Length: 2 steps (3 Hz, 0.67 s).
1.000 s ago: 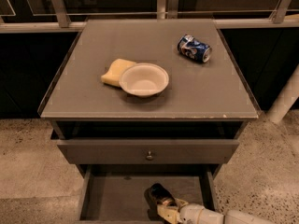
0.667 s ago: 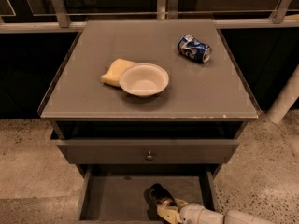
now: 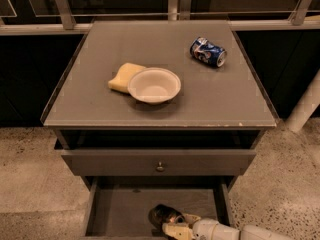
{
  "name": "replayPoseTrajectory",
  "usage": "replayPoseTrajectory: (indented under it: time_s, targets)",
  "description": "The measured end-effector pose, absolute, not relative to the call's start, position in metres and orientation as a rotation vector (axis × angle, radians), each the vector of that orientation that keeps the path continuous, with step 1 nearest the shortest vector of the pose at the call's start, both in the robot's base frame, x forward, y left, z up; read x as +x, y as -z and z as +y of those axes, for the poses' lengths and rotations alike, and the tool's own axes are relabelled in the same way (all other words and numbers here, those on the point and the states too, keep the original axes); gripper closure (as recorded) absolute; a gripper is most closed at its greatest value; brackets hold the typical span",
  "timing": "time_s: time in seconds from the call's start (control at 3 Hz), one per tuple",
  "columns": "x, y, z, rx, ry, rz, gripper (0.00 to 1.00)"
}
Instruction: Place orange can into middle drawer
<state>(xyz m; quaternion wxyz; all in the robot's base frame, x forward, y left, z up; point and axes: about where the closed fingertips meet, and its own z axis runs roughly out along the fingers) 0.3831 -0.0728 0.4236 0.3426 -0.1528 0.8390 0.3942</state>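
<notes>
I'm at the drop-off step: orange can (image 3: pixel 163 215) lies low in the middle drawer (image 3: pixel 120 209) w/ my gripper (image 3: pixel 176 224) right against it, jaws opened & can let go, so next I'd back out; drawer's near edge & the arm (image 3: pixel 240 232) are cut off at btm.

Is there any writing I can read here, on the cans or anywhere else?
On the blue-and-white can on the tabletop: printed markings, too blurred to read.
On the orange can in the middle drawer, beside the gripper at the bottom edge: nothing legible.
On the bowl and yellow sponge: none.
</notes>
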Motion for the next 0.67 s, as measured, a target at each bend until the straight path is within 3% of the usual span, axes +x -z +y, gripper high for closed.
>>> replayPoseTrajectory:
  time_s: [0.33,0.67]
  targets:
    - [0.3831,-0.4236,-0.0725,-0.398,-1.025,2.181,0.00]
    - [0.3831,-0.4236,-0.0725,-0.398,-1.025,2.181,0.00]
